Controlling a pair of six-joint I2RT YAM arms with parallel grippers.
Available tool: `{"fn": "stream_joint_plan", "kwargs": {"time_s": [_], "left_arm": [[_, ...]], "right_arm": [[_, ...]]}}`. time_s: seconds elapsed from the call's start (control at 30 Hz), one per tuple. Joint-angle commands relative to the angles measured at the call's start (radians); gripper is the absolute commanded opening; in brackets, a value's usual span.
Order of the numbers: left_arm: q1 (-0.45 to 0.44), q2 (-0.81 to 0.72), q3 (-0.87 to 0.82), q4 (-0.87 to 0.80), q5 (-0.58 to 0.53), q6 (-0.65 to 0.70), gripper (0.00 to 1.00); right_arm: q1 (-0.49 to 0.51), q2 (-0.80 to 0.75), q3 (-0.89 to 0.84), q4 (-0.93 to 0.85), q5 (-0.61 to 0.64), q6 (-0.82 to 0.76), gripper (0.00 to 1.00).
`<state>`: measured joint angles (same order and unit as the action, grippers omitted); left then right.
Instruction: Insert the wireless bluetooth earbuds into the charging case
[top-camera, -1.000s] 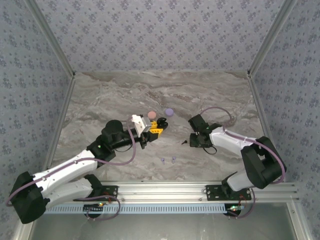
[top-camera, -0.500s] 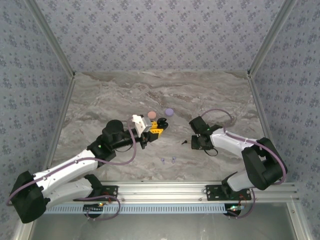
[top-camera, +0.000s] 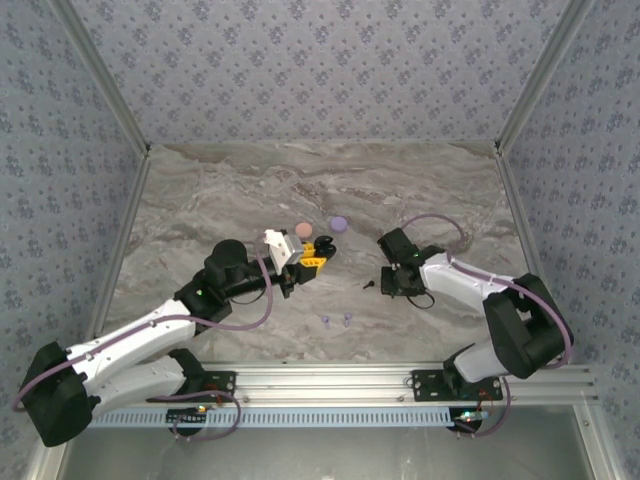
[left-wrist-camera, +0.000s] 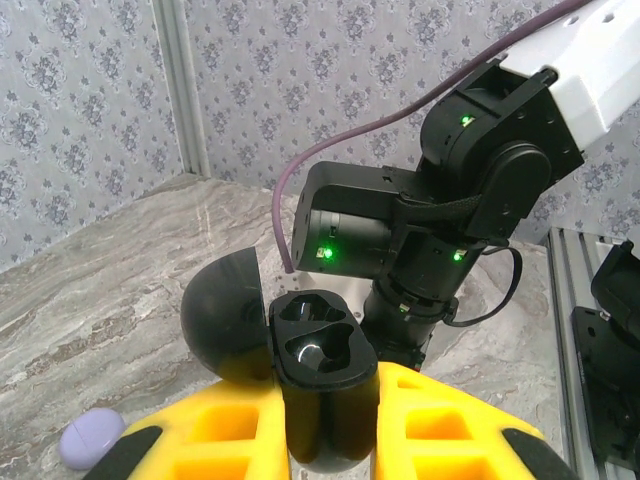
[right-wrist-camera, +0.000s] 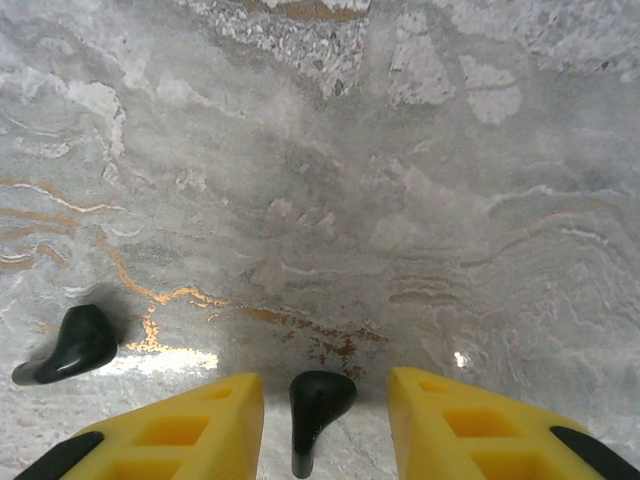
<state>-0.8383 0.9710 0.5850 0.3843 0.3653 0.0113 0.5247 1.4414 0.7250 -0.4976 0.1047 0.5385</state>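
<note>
My left gripper (top-camera: 312, 252) is shut on a black charging case (left-wrist-camera: 320, 360), held above the table with its lid swung open to the left. Both of its sockets are empty. My right gripper (right-wrist-camera: 325, 388) is open and low over the marble. One black earbud (right-wrist-camera: 318, 405) lies between its yellow fingers (right-wrist-camera: 190, 425), touching neither. A second black earbud (right-wrist-camera: 70, 345) lies to the left, outside the fingers, and it shows in the top view as a dark speck (top-camera: 368, 284) beside the right gripper (top-camera: 388, 282). Two lavender earbuds (top-camera: 337, 320) lie nearer the front.
A pink round case (top-camera: 301, 231) and a lavender round case (top-camera: 339, 223) sit just behind the left gripper; the lavender case (left-wrist-camera: 92, 437) also shows in the left wrist view. The right arm's wrist (left-wrist-camera: 400, 240) is close behind the held case. Patterned walls enclose the table.
The right gripper has shifted only slightly over the black earbuds. The left arm and the case it holds have stayed still.
</note>
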Motion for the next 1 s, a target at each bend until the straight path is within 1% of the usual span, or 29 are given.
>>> {"fn": "stream_joint_plan", "kwargs": {"time_s": [0.0,0.1,0.33,0.63,0.77,0.87,0.97], "left_arm": [[-0.007,-0.015,0.011,0.007,-0.012,0.015,0.08],[-0.007,-0.015,0.013,0.006,-0.011,0.016,0.08],[-0.006,-0.013,0.015,0.007,-0.011,0.017,0.09],[-0.007,-0.012,0.016,0.004,-0.011,0.018,0.09],[-0.006,-0.008,0.013,0.011,-0.010,0.014,0.08],[-0.006,0.001,0.009,0.031,-0.005,0.001,0.08],[-0.007,0.024,-0.003,0.089,0.008,-0.025,0.08]], "right_arm": [[-0.006,0.026,0.028,-0.011,-0.007,0.001,0.39],[-0.006,0.037,0.027,-0.005,-0.010,0.002,0.37],[-0.006,0.057,0.023,0.009,-0.015,0.003,0.29],[-0.005,0.055,0.029,0.012,-0.020,-0.004,0.23],[0.008,-0.020,0.029,0.013,-0.001,-0.029,0.22],[0.019,-0.121,0.030,0.016,0.008,-0.054,0.22],[0.032,-0.248,0.039,0.034,-0.003,-0.068,0.22]]}}
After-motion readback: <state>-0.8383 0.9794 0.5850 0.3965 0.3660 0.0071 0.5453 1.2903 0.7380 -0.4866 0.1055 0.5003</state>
